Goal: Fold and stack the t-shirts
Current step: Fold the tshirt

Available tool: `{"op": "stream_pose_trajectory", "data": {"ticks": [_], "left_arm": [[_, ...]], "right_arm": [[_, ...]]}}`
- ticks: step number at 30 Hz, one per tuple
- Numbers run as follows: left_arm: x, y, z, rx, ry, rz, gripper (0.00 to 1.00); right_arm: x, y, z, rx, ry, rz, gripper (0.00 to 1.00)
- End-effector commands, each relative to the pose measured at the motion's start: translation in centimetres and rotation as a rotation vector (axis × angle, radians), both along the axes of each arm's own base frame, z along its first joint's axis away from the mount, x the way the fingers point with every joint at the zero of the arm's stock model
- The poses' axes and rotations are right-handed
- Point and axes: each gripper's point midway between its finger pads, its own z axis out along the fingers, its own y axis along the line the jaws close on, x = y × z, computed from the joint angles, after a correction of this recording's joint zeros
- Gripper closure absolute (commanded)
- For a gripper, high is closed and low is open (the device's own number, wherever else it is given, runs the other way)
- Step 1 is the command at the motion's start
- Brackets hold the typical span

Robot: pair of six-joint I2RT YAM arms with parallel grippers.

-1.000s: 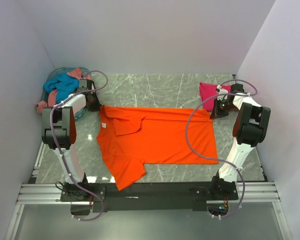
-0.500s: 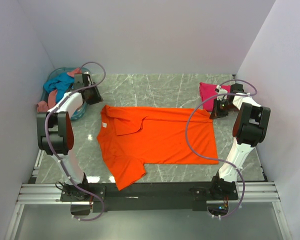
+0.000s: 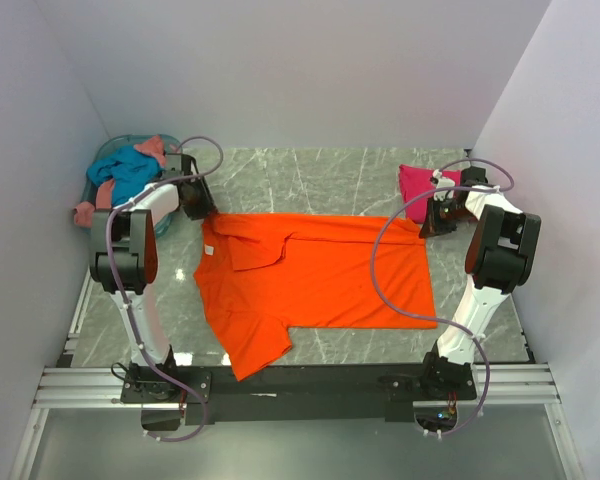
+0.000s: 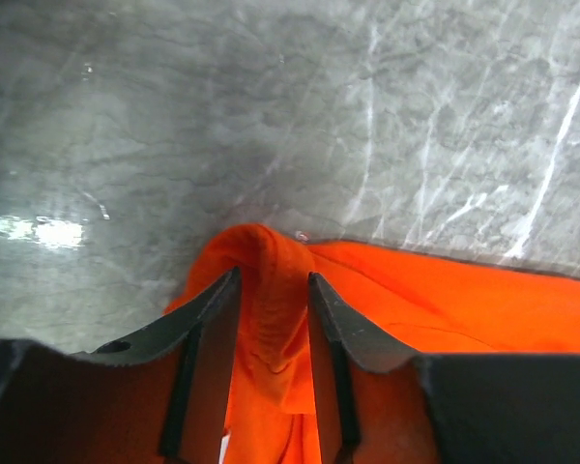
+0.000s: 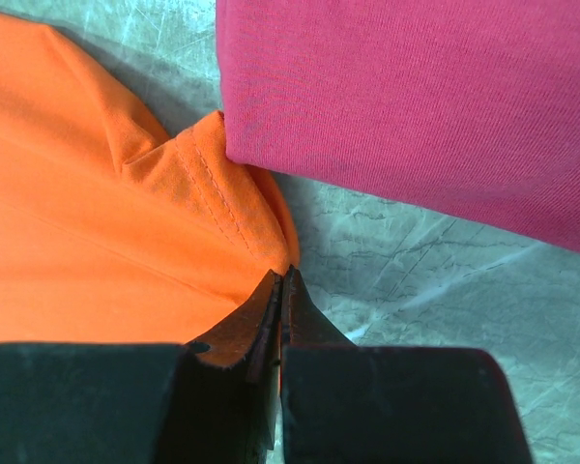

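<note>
The bright orange t-shirt point(image 3: 310, 275) lies spread flat across the middle of the table. My left gripper point(image 3: 195, 207) is at its far left corner. In the left wrist view the left gripper point(image 4: 274, 275) is closing on a raised ridge of the orange t-shirt point(image 4: 445, 309). My right gripper point(image 3: 432, 225) is at the shirt's far right corner. In the right wrist view the right gripper point(image 5: 282, 274) has its jaws pressed together on the hem edge of the orange t-shirt point(image 5: 77, 213). The folded magenta-pink t-shirt point(image 3: 416, 183) lies just behind it and fills the upper right of the right wrist view point(image 5: 416, 106).
A pale blue round basket point(image 3: 109, 152) stands at the far left. It holds the teal-blue t-shirt point(image 3: 125, 170) and the salmon-pink t-shirt point(image 3: 158, 146), and part of the salmon-pink cloth hangs over the basket's near side. White walls close in the grey marble table point(image 3: 320, 175) on three sides.
My left gripper moved back toward the basket, then came forward and right to the orange shirt's far left corner. The right arm has not moved.
</note>
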Motion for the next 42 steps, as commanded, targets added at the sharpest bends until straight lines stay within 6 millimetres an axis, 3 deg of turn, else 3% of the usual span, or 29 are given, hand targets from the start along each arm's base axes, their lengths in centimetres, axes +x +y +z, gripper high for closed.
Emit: {"op": "stream_pose_trajectory", "data": {"ticks": [1, 5, 12, 19, 25, 28, 29, 30, 34, 35, 36, 38, 39, 41, 42], "left_arm": [[1.5, -0.7, 1.6, -0.026, -0.051, -0.008, 0.61], [1.5, -0.4, 1.5, -0.014, -0.042, 0.003, 0.84], [1.5, 1.1, 2.7, 0.038, -0.086, 0.075, 0.99], [0.9, 2.9, 2.5, 0.037, -0.100, 0.162, 0.99], [2.0, 2.1, 2.3, 0.011, -0.136, 0.104, 0.99], [2.9, 1.3, 2.9, -0.016, -0.180, 0.057, 0.93], [3.0, 1.1, 3.3, -0.024, -0.193, 0.046, 0.83], [3.1, 0.8, 3.6, -0.039, -0.203, 0.033, 0.80], [2.8, 0.1, 7.6, -0.060, -0.321, -0.009, 0.65], [2.6, 0.0, 8.5, -0.060, -0.345, -0.019, 0.59], [2.3, -0.2, 10.7, -0.063, -0.396, -0.031, 0.57], [1.4, -0.4, 12.3, -0.060, -0.434, -0.049, 0.54], [0.9, -0.3, 14.3, -0.053, -0.477, -0.054, 0.53], [0.0, 0.1, 15.5, -0.021, -0.503, -0.060, 0.50], [-0.7, 0.2, 17.6, -0.009, -0.550, -0.059, 0.47]], "right_arm": [[1.4, -0.2, 1.0, -0.009, -0.040, 0.008, 1.00], [1.3, -0.2, 0.8, -0.009, -0.035, 0.009, 1.00], [1.2, -0.3, 0.7, -0.018, -0.033, 0.006, 1.00], [1.5, -1.5, 0.7, -0.075, -0.042, -0.039, 1.00], [1.7, -1.4, 1.0, -0.062, -0.049, -0.040, 1.00], [1.5, -0.8, 1.2, -0.034, -0.045, -0.014, 1.00], [1.5, -0.7, 1.3, -0.030, -0.050, 0.000, 1.00], [1.5, -0.6, 1.4, -0.024, -0.048, 0.008, 0.97], [1.3, -0.1, 2.3, -0.013, -0.071, 0.039, 0.76], [1.4, -0.1, 2.7, -0.013, -0.082, 0.045, 0.74], [1.4, -0.1, 3.3, -0.016, -0.096, 0.047, 0.72], [1.6, -0.1, 4.3, -0.020, -0.117, 0.046, 0.70], [1.6, -0.1, 4.6, -0.021, -0.124, 0.048, 0.70], [1.8, -0.2, 5.5, -0.030, -0.148, 0.049, 0.66], [1.7, -0.2, 5.7, -0.032, -0.155, 0.051, 0.64]]}}
